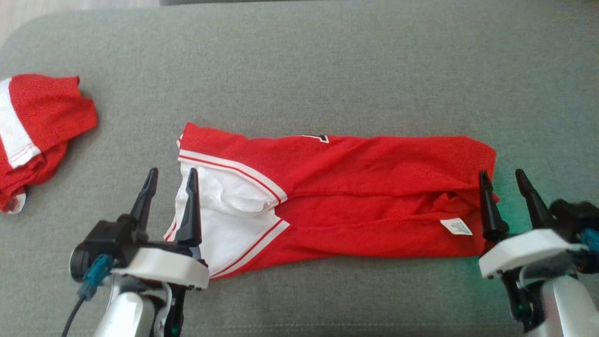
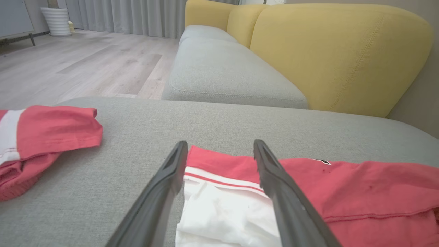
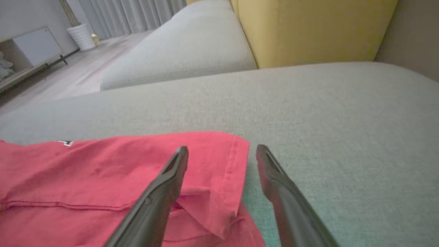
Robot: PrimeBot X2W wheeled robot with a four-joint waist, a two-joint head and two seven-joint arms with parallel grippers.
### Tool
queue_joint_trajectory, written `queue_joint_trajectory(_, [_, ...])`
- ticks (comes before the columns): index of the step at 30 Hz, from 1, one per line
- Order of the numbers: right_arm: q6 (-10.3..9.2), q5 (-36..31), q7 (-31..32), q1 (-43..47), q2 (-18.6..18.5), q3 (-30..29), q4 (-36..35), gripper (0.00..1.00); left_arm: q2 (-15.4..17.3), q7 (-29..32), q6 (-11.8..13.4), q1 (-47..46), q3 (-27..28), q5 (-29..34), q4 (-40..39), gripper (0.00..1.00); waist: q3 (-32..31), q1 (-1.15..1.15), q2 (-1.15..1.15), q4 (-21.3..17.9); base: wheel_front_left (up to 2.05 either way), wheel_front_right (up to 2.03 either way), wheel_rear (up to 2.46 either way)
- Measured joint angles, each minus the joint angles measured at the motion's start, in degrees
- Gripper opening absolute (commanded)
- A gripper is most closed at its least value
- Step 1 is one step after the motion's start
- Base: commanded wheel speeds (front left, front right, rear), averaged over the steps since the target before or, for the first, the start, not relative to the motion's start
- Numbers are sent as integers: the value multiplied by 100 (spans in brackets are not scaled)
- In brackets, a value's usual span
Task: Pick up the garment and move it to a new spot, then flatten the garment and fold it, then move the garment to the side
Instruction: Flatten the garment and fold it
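1. The grey sofa cushion (image 1: 327, 56) carries everything. A yellow backrest (image 2: 325, 51) rises behind it in the left wrist view.
2. The garment (image 1: 355, 187), a red jersey with white trim, lies across the middle of the cushion. It is folded lengthwise into a long band running left to right. Its white panel (image 1: 220, 220) is at the left end and its red hem at the right.
3. A second red-and-white garment (image 1: 42, 121) sits bunched at the cushion's left edge, well apart from the first.
4. Handling, as I judge it: the cloth is thin, soft and light, so it will sag between two holds and its layers may slip apart. The safest hold is at both short ends, pinching through every layer near the corners.
5. The left gripper (image 1: 172, 173) is at the left end with its fingers (image 1: 190, 206) spread wide, holding nothing. One finger is over the white panel, the other over bare cushion just beside it.
6. The right gripper (image 1: 501, 174) is at the right end, its fingers (image 1: 486, 206) equally wide and empty. The hem edge lies between them.
7. A small white care label (image 1: 456, 227) lies near the right end on the near side. Its print is too small to read.
8. A black-and-white printed mark (image 1: 318, 137) peeks out at the far fold. It is possibly part of a number, but it can't be read.
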Motion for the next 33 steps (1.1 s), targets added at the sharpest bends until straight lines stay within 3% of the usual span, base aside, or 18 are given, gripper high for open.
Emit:
queue_joint_trajectory(5, [0, 40, 441, -253, -75, -54, 720, 100, -81, -46, -55, -118, -82, -47, 116, 100, 189, 0, 0, 89, 0, 0, 0])
queue_joint_trajectory(14, [0, 265, 1129, -253, -20, -11, 738, 100, -114, -113, -62, -225, -79, -58, 267, 100, 356, 0, 0, 132, 0, 0, 0])
queue_joint_trajectory(15, [-1, 281, 1227, -242, -19, 9, 693, 68, -114, -134, -62, -225, -76, -60, 275, 100, 363, 0, 0, 125, 0, 0, 0])
queue_joint_trajectory(16, [-1, 293, 1319, -230, -16, 27, 628, 15, -114, -153, -73, -226, -71, -79, 281, 100, 371, 0, 0, 115, 0, 0, 0])
queue_joint_trajectory(17, [-1, 294, 1391, -208, -12, 44, 573, 0, -114, -152, -97, -227, -70, -81, 294, 100, 377, 1, 0, 105, 0, 0, 0])
queue_joint_trajectory(25, [1, 290, 1567, 88, 125, -52, 97, 0, -114, -158, -82, -302, -29, -81, 366, 100, 375, 1, 0, 13, 0, 0, 0])
queue_joint_trajectory(33, [3, 233, 1543, 50, -63, -844, -185, 0, -101, -159, -27, -311, 20, -81, 368, 100, 345, 1, 0, -88, 0, 0, 0])
